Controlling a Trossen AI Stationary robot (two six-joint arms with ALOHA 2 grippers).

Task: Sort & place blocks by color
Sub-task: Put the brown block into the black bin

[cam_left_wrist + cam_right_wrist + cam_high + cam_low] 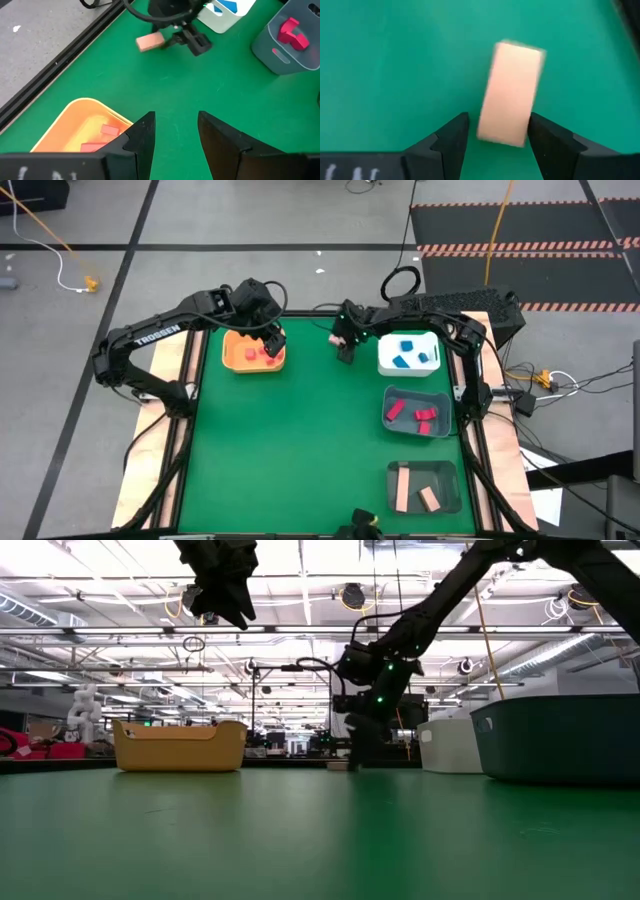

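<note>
A pale tan block (512, 92) lies flat on the green table (300, 450) near the middle of its far edge. The same tan block (150, 42) shows in the left wrist view. My right gripper (499, 125) is open and low over it, slanting down, a finger on each side of one end. My left gripper (175, 130) hangs open and empty above the orange tray (240, 362), which holds red blocks (256, 352). My right gripper has its two fingers on either side of one end of the tan block (502, 135), which lies on the table. A strip of green shows beside one finger. The other fingertip (542, 130) is close against the block's side; I cannot tell whether it touches.
A white tray (385, 358) with blue blocks (405, 355) stands at the far right. Nearer on the right are a grey tray (392, 416) with red blocks (420, 415) and another grey tray (450, 480) with tan blocks (403, 485). The green middle is bare.
</note>
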